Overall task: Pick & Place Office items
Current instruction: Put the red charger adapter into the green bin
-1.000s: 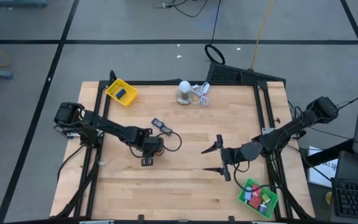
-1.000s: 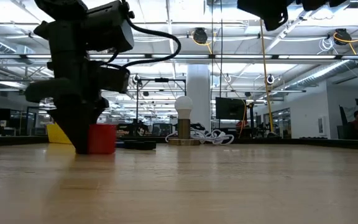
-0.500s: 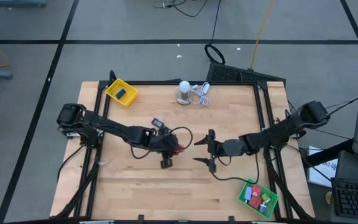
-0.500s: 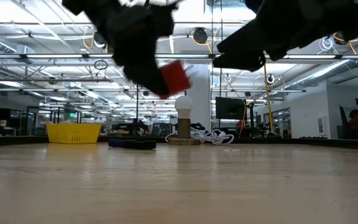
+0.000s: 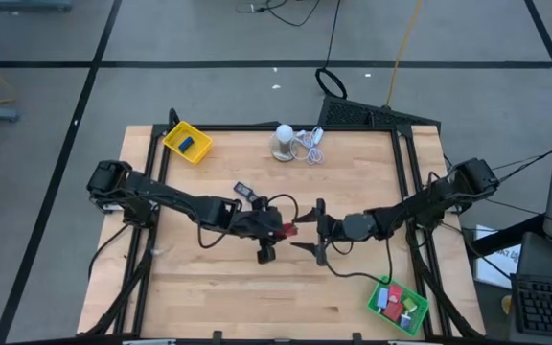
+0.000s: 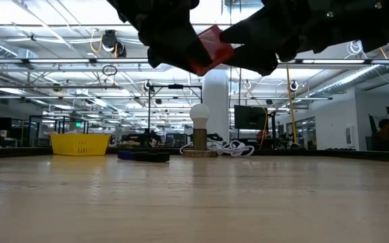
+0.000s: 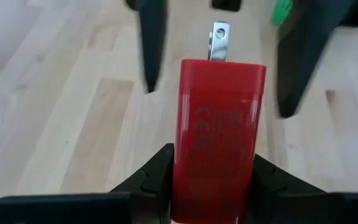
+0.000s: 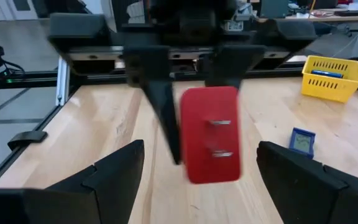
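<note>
A red block [image 7: 219, 124] with two metal prongs [image 7: 219, 40] on its far end is held in my left gripper [image 5: 278, 231] above the middle of the table. It also shows in the low view [image 6: 211, 48], high above the tabletop. My right gripper [image 5: 307, 233] is open and faces the block's pronged end [image 8: 211, 134]. Its fingers stand on either side of that end without touching it. My left gripper pinches the red block's two long sides [image 7: 179, 168] between its two fingers, at the end away from the prongs. The fingers slant down and point toward the table's right, along the block. The block is lifted clear, prongs toward my right gripper.
A yellow tray [image 5: 187, 142] holding a blue piece stands at the far left. A green tray [image 5: 398, 305] with several pieces stands at the near right. A white round object with coiled cable [image 5: 295, 142] sits at the far edge. A dark flat piece [image 5: 247, 194] lies left of centre.
My left gripper has lifted the red block off the table and carried it toward the right edge, tipping it from upright to a slant. My right gripper has gone toward the table's left, open, up to the block.
</note>
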{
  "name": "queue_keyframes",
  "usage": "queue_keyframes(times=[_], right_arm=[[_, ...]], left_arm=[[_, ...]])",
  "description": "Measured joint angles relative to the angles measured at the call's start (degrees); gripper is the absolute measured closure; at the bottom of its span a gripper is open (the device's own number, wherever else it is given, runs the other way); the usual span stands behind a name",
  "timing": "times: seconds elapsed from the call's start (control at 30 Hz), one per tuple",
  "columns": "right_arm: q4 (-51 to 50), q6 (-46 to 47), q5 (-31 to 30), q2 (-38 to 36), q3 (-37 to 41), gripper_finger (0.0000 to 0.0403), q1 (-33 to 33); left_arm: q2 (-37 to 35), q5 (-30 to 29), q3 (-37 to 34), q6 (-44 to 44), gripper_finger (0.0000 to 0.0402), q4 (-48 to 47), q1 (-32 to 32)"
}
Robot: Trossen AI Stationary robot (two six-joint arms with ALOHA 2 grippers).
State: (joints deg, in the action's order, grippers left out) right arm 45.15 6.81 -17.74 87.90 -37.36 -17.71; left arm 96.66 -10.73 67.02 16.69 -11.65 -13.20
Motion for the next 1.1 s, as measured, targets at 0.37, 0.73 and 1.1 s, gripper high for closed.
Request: queue_keyframes(times=[0.37, 0.73, 1.1], right_arm=[[1.1, 0.7, 0.1, 0.0, 0.0, 0.0149, 0.3], [1.8, 1.2, 3.3, 0.0, 0.0, 0.0291, 1.0], [-1.2, -1.1, 3.0, -3.2, -0.1, 0.0291, 0.4]], left_arm=[[0.6, 0.0, 0.0, 0.0, 0.0281, 4.9, -0.4], [0.7, 0.4, 0.0, 0.0, 0.0278, 5.7, -0.3], [-2.9, 5.5, 0.0, 0.0, 0.0165, 1.1, -0.3]])
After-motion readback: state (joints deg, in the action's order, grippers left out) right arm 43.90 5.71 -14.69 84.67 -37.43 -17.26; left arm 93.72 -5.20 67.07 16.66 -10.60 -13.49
